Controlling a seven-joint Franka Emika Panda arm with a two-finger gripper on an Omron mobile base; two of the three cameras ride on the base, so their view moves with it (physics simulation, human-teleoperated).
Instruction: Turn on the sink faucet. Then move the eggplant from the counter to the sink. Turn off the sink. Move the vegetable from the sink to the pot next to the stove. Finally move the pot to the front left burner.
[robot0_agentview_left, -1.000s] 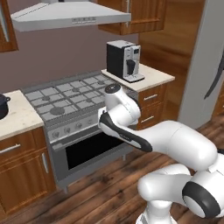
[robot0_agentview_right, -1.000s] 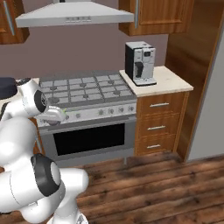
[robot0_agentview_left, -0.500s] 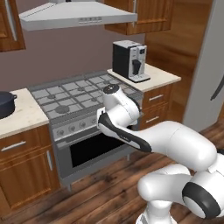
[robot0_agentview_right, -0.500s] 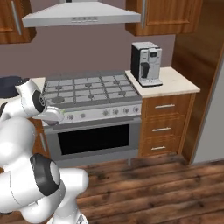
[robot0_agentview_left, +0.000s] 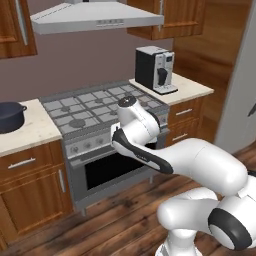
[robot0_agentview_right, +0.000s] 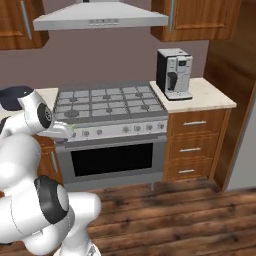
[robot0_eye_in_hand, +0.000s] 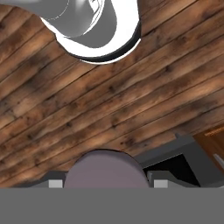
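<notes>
In the hand view a rounded dull-purple eggplant sits between the two fingertips of my gripper, which is shut on it and points down at the wooden floor. The arm is folded low in front of the stove, also the stove. The dark blue-grey pot stands on the beige counter left of the stove. The front left burner is bare. The sink and the sink faucet are out of view.
A black and silver coffee machine stands on the counter right of the stove, seen too as the coffee machine. A grey range hood hangs above. Below are the oven door and wooden cabinets.
The whole picture has slid to the right as the base turns left, bringing the pot further into view. The arm keeps its folded pose and its hold on the eggplant.
</notes>
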